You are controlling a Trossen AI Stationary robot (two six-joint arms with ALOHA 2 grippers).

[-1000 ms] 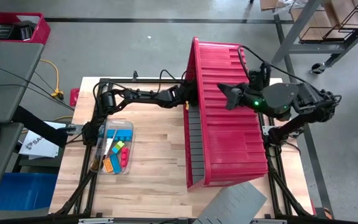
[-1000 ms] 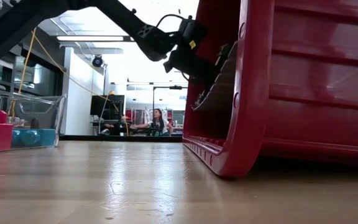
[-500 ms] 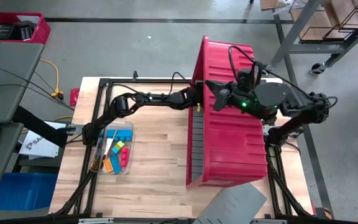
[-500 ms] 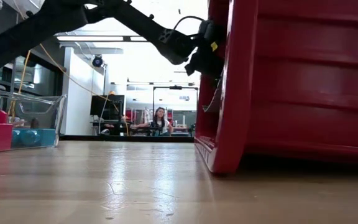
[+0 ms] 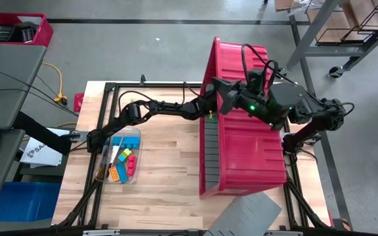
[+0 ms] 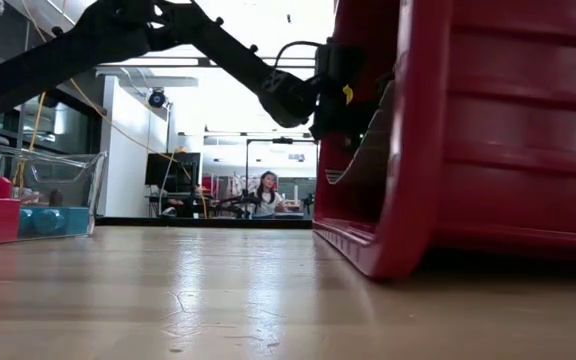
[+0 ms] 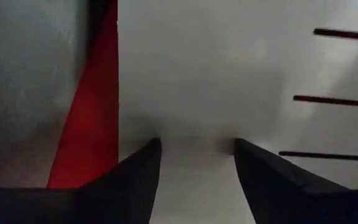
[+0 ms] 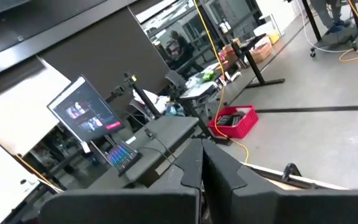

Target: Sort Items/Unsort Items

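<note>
The high and low views show the items (image 5: 120, 159) beside the bin (image 5: 241, 131).

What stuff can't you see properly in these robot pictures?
- High view: whatever is inside the red bin is hidden, because it is tipped on its side.
- High view: the items in the clear tray are too small to see in detail.
- Low view: the tray is cut off by the picture's edge.
- Left wrist view: the left gripper is so close to the bin that only grey and red surfaces show.
</note>
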